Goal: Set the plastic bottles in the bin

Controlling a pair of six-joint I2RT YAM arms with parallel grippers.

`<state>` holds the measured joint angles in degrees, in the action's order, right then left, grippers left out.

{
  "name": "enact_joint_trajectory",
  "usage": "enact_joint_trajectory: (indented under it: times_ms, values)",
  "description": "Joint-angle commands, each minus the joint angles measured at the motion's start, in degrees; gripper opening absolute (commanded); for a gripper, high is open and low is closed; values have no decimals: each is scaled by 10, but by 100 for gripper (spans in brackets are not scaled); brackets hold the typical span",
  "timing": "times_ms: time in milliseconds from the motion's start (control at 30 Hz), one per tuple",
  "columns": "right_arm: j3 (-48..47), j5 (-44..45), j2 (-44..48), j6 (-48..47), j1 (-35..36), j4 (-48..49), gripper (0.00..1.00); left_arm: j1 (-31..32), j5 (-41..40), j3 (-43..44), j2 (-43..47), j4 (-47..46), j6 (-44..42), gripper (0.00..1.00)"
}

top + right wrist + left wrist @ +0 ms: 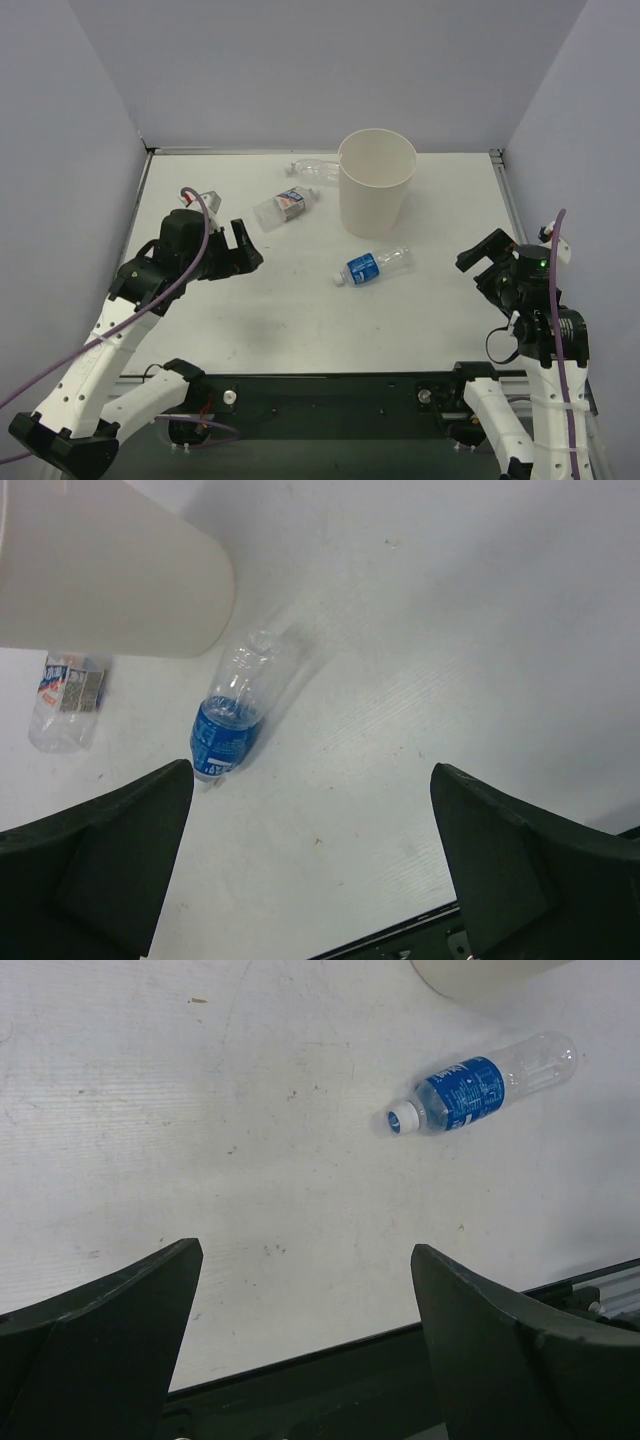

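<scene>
- Top external view: all three plastic bottles lie on the table (250, 320), none in the bin (377, 190).
- The blue-label bottle (375, 266) lies just before the bin, the white-red-blue bottle (283, 207) to its left, and the unlabelled bottle (315, 168) behind.
- Left gripper (240, 250) and right gripper (482, 255) have their jaws wide apart and hold nothing.
- By my judgement the first pick has not begun. The next move calls for one gripper to straddle the blue-label bottle's body.

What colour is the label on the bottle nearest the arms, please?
Blue label, clearest in left wrist view.
</scene>
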<state>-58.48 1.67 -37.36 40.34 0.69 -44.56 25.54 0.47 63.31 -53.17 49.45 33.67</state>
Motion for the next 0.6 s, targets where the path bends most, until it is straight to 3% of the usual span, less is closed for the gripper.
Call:
enact_joint_trajectory:
  times_ms: [0, 233, 400, 567]
  values:
    - [-3, 52, 1, 38, -3, -40, 100, -1, 20, 15, 6, -31, -8, 97]
    - [25, 23, 11, 35, -3, -20, 98, -1, 41, 16, 19, -38, -13, 97]
    - [31, -12, -73, 90, 0, -11, 95, 1, 43, 10, 24, -27, -5, 97]
    - [33, 19, -145, 124, 55, 35, 96, 2, 52, 4, 39, -38, -2, 97]
